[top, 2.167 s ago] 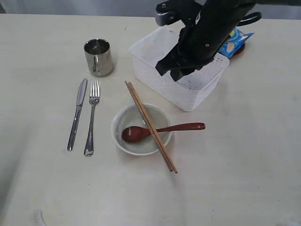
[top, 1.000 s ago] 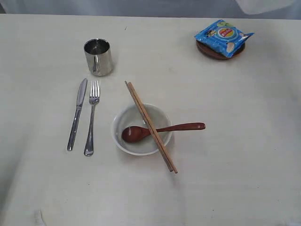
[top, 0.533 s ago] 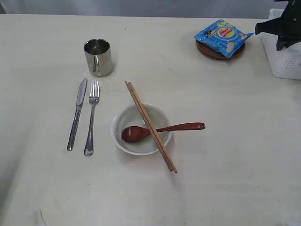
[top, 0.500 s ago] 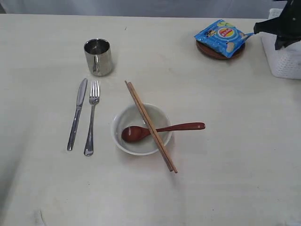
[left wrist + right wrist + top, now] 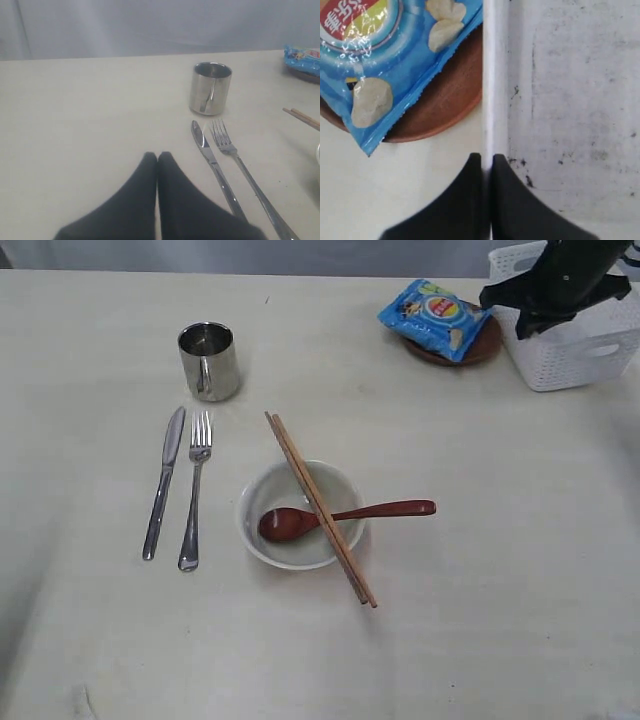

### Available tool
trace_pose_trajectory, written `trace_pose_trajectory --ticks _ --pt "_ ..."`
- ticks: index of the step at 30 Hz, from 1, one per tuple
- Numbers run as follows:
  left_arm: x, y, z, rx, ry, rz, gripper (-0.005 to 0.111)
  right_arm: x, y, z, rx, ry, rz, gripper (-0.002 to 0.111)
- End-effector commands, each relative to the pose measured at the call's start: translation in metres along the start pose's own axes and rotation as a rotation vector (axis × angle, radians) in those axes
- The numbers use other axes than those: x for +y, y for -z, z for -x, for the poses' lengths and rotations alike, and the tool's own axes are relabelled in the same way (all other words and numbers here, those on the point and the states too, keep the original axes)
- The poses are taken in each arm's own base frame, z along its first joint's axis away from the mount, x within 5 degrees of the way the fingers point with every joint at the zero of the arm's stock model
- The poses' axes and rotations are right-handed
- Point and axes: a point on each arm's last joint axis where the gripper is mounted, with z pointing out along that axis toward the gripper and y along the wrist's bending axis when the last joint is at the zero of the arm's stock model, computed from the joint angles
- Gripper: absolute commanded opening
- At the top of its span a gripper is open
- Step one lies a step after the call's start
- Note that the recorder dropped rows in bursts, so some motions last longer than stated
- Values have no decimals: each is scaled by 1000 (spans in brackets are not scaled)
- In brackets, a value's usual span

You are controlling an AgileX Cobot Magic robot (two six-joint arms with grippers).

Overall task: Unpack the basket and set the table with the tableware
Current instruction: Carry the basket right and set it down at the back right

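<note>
Tableware is laid out on the cream-white matte surface (image 5: 500,540): a steel mug (image 5: 208,360), a steel knife (image 5: 163,483) beside a steel fork (image 5: 195,490), a pale ceramic bowl (image 5: 250,502) holding a reddish-brown wooden spoon (image 5: 385,510) with wooden chopsticks (image 5: 345,556) across its rim, and a small round brown plate (image 5: 485,342) under a blue snack bag (image 5: 432,312). The white lattice plastic basket (image 5: 575,350) stands just beside the plate, its visible floor bare. The right tool (image 5: 487,159) pinches the basket's wall, and the left tool (image 5: 157,156) hovers closed and empty near the knife. Unpacking looks done; seemingly only moving the basket into place and releasing it are left.
</note>
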Motion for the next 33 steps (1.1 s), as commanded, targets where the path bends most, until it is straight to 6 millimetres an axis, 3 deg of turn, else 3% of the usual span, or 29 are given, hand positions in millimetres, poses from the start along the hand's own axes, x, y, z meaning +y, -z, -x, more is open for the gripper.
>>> trace_pose_trajectory --ticks 1,6,15,19,25,33 --pt "0 0 0 -10 -5 -3 0 24 -13 -11 111 -10 80 -1" --pt "0 0 0 -10 -5 -3 0 40 -13 -13 139 21 97 -1" --pt "0 0 0 -10 -5 -3 0 95 -10 -20 210 144 163 -1" --pt "0 0 0 -10 -5 -3 0 107 -8 -27 268 158 187 -1" --pt "0 0 0 -10 -5 -3 0 125 13 -28 269 163 263 -1" --pt "0 0 0 -10 -5 -3 0 124 18 -30 295 135 260 -1"
